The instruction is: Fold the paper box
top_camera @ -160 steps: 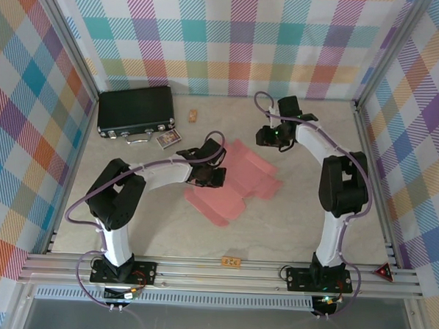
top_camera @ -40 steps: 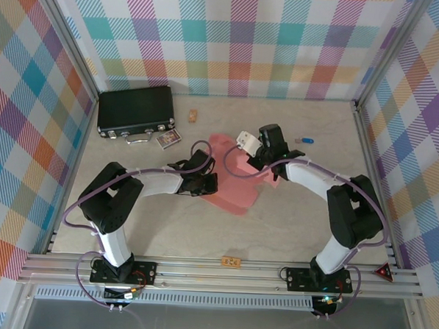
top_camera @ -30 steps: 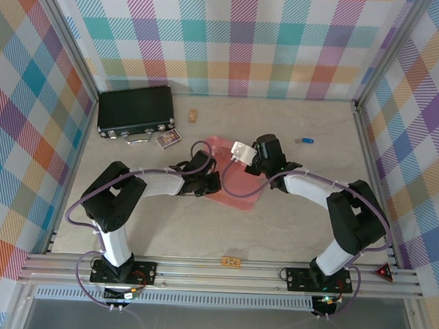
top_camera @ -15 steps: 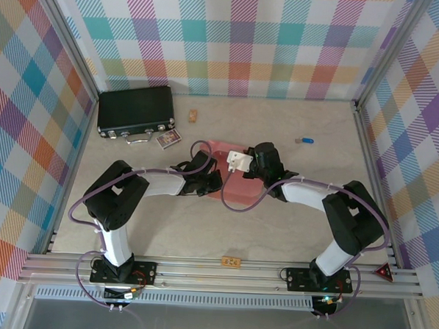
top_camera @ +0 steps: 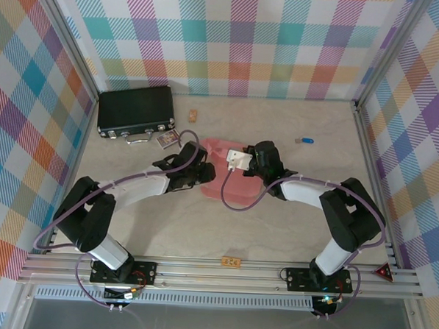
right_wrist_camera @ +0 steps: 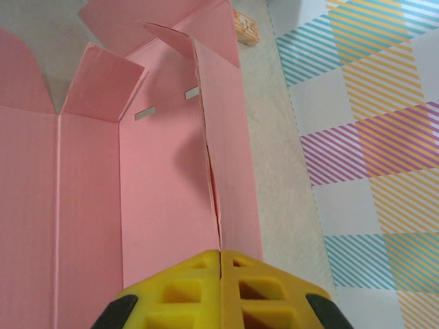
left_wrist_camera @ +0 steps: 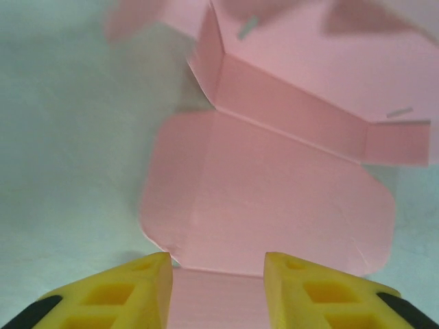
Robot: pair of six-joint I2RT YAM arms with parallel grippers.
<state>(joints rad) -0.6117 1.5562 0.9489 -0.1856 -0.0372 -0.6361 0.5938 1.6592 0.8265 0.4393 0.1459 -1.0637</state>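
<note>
Far flaps of the paper box [left_wrist_camera: 267,199] look blurred

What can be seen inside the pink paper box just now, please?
Bare pink card: the floor of the paper box, raised side walls and two small grey slits; nothing lies on the visible part. The right hand pinches one wall and covers the nearest floor.

We have one fixed camera high above and behind the arm bases [top_camera: 123,270], looking down and forward over the whole table [top_camera: 201,230]. Our two wrist cameras sit very close. One looks past the left gripper [left_wrist_camera: 216,260] down onto the paper box [left_wrist_camera: 267,199]. The other looks past the right gripper [right_wrist_camera: 219,257] along the card toward the checked wall [right_wrist_camera: 357,137]. All three views share that paper box.
</note>
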